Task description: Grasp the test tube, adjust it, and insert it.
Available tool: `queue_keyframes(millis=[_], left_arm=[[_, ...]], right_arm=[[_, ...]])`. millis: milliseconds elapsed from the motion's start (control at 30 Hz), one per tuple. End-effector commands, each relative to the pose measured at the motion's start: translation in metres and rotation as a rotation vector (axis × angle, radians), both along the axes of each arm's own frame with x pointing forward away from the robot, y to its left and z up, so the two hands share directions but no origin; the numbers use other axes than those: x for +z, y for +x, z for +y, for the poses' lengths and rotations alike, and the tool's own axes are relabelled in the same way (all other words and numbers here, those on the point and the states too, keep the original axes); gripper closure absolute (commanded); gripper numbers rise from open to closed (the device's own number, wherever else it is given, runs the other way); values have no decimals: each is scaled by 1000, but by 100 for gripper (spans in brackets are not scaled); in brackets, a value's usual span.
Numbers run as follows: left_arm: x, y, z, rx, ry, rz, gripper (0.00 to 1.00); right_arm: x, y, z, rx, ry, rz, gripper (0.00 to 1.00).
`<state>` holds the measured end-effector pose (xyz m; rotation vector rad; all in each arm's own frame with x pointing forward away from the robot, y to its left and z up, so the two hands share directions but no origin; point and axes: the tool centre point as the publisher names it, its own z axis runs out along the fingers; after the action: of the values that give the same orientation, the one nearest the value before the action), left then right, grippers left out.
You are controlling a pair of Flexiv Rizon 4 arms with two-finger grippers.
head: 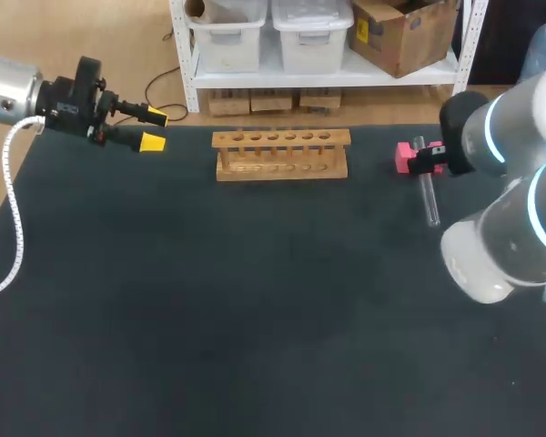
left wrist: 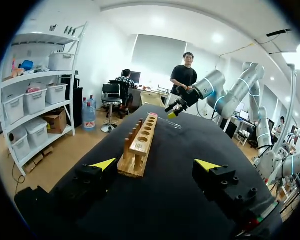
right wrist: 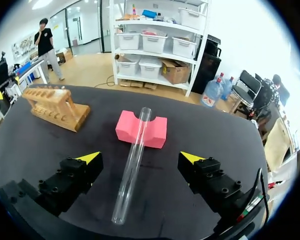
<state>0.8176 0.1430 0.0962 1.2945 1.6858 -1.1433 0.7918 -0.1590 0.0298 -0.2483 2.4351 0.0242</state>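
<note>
A clear test tube (right wrist: 132,165) lies with its far end resting in the notch of a pink block (right wrist: 141,130) and its near end on the black table. My right gripper (right wrist: 140,158) hovers over it, open, one finger on each side, touching nothing. In the head view the tube (head: 429,197) and the pink block (head: 404,157) sit at the far right, partly under my right arm (head: 491,137). The wooden tube rack (head: 282,155) stands at the far middle with its holes unfilled. My left gripper (head: 155,128) is open at the far left, above the table, pointing towards the rack (left wrist: 142,142).
The black mat (head: 255,309) covers the whole table. A white cable (head: 16,228) hangs from my left arm over the left edge.
</note>
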Motion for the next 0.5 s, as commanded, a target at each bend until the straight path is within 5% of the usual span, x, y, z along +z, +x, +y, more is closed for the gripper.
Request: queue_keyframes(millis=[33, 500], left_arm=[[-1, 0, 0, 0, -1, -2, 0], [-1, 0, 0, 0, -1, -2, 0]], right_arm=[[-10, 5, 5, -163, -200, -52, 0], [-29, 7, 11, -150, -165, -35, 0]])
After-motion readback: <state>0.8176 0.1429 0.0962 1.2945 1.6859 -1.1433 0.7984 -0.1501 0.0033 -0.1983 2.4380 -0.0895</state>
